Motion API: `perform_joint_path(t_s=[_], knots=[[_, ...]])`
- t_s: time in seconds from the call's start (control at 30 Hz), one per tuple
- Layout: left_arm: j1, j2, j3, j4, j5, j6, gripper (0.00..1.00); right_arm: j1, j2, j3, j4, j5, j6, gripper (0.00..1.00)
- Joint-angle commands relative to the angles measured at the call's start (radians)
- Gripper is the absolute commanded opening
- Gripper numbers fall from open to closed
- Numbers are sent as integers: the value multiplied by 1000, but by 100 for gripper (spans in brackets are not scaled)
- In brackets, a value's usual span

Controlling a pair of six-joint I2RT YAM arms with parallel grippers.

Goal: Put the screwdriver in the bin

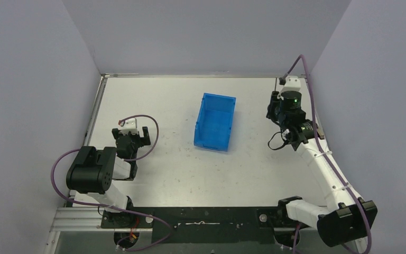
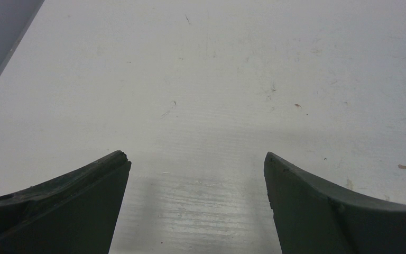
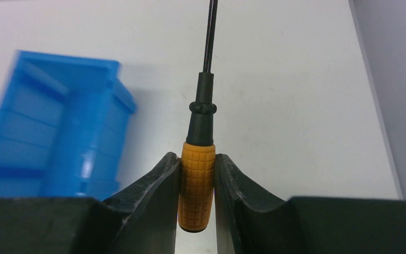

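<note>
The screwdriver [image 3: 196, 185] has an orange grid-textured handle, a black collar and a thin black shaft pointing away from me. My right gripper [image 3: 196, 157] is shut on the handle and holds it above the table, to the right of the bin. The bin [image 1: 215, 121] is a blue ribbed tub in the middle of the table, and it also shows at the left of the right wrist view [image 3: 47, 127]. In the top view my right gripper [image 1: 273, 108] is at the far right. My left gripper [image 1: 132, 137] is open and empty over bare table [image 2: 196, 159], left of the bin.
The white table [image 1: 180, 174] is walled by grey panels on the left, back and right. The right wall [image 3: 396, 79] is close to the held screwdriver. Purple cables loop off both arms.
</note>
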Motion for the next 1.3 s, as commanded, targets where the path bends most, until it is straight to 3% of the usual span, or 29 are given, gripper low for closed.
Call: perform_joint_path(t_s=[0.0, 0.13, 0.23, 0.5, 1.0, 1.1, 1.27], knots=[[-5, -7, 19, 40, -6, -7, 97, 147, -40, 134, -25, 72, 94, 0], [-5, -6, 19, 40, -6, -6, 97, 351, 19, 181, 53, 153, 108, 0], [-4, -6, 19, 40, -6, -6, 97, 427, 108, 174, 107, 162, 112, 0], [-5, -7, 19, 40, -6, -6, 97, 467, 387, 156, 187, 40, 160, 0], [-5, -7, 19, 40, -6, -7, 97, 475, 730, 214, 229, 17, 151, 0], [-5, -7, 19, 40, -5, -6, 97, 474, 766, 232, 221, 21, 154, 7], [-5, -7, 19, 41, -6, -6, 97, 476, 760, 233, 213, 31, 161, 38]])
